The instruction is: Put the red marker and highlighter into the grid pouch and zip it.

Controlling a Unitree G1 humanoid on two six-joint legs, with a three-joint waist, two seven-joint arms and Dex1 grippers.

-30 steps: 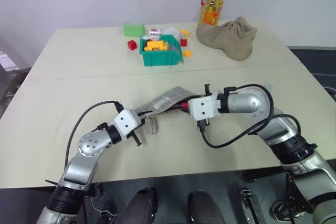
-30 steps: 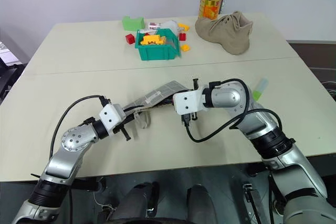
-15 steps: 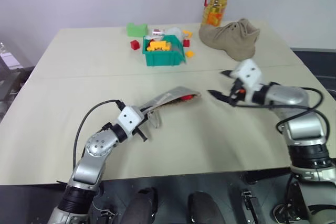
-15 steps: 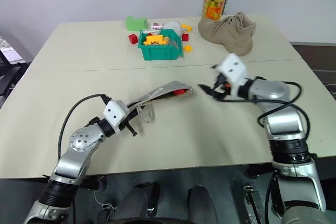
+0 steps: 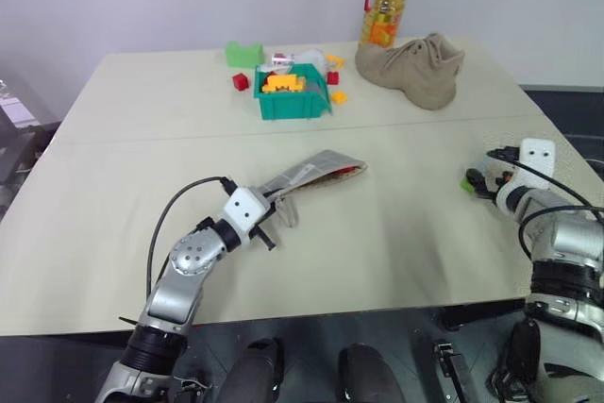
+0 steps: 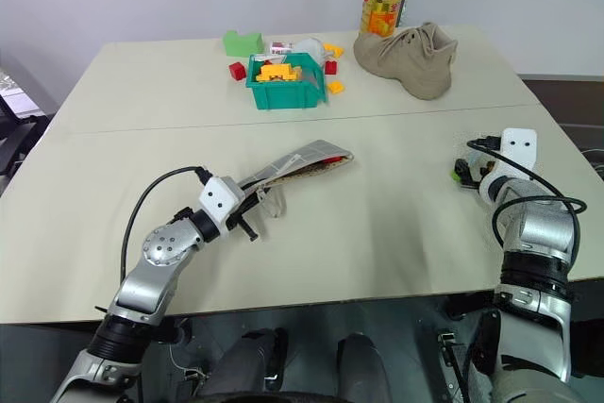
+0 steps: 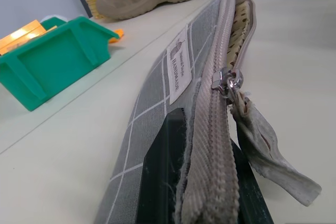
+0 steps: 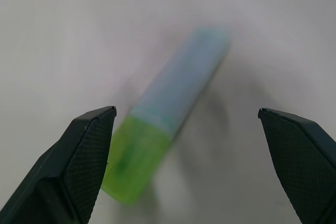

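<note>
Left hand [image 7: 202, 192] pinches the woven grid pouch [image 7: 173, 82]; right hand [image 8: 191, 153] gapes over the stubby translucent-capped highlighter [image 8: 168, 137].

The right gripper [image 8: 184, 145] has swung from the grey grid-lined fabric pouch [image 5: 311, 175] at frame centre to the right edge, fingers now spread above the stubby light-green highlighter [image 8: 168, 142].

bare beige surface [image 5: 406, 233] lies open between the flat grey grid-lined fabric pouch [image 5: 316, 169] and the stubby light-green highlighter [image 8: 168, 137], which rests between the right tool's [image 8: 189, 145] spread fingers.
</note>
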